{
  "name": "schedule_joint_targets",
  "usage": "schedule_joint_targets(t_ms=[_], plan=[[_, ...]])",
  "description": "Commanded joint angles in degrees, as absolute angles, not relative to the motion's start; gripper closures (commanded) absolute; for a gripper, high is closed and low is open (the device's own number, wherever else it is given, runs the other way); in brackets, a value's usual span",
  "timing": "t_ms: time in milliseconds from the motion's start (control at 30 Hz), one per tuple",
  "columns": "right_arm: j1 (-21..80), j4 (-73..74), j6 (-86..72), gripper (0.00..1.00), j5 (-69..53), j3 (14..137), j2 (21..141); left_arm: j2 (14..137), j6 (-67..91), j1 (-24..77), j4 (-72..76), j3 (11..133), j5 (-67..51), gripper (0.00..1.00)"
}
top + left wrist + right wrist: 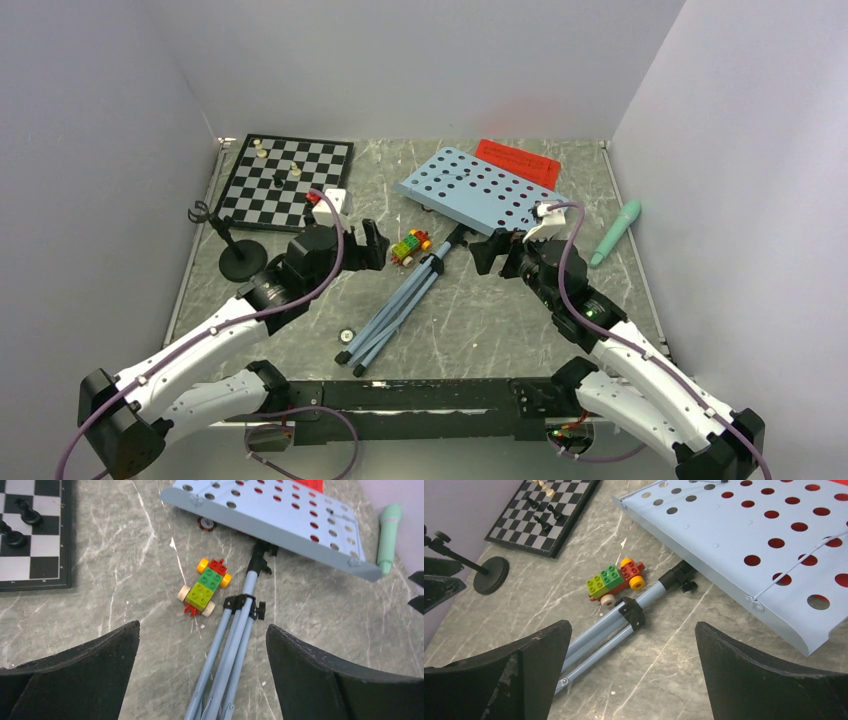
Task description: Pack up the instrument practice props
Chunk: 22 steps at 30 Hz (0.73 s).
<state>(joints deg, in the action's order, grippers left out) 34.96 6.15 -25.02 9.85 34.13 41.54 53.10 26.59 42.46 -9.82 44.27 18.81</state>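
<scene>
The light blue perforated music stand [480, 190] lies flat mid-table, its folded tripod legs [395, 310] pointing toward me. Red sheet-music pages [517, 160] lie partly under its far edge. The mint-green microphone [615, 232] rests by the right wall. The black mic stand [240, 262] is upright at the left. My left gripper [372, 245] hangs open left of the tripod [227, 650], holding nothing. My right gripper [497, 250] is open near the plate's near edge [749, 545], also holding nothing, with the legs [599, 640] by its left finger.
A chessboard [287, 180] with pieces sits at the back left. A multicoloured block toy [411, 246] lies against the tripod's upper part, between the two grippers. A small round disc [346, 336] lies near the tripod feet. White walls close in three sides.
</scene>
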Motion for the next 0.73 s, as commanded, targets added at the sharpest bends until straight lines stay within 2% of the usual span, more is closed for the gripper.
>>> schedule_joint_targets(t_ms=[0,167,700], plan=[[34.9,3.3,-24.5,0.00,7.0,35.3,41.7,54.3,24.7,42.6,-10.2,44.1,15.3,0.01],[34.9,2.7,-24.9,0.00,5.0,34.7,41.7,53.0,26.5,42.6,-8.9,40.9,14.7,0.01],[34.9,3.4,-24.4,0.00,5.7,35.5,42.1,52.1,27.3,42.6,-11.7,41.8,20.0,0.01]])
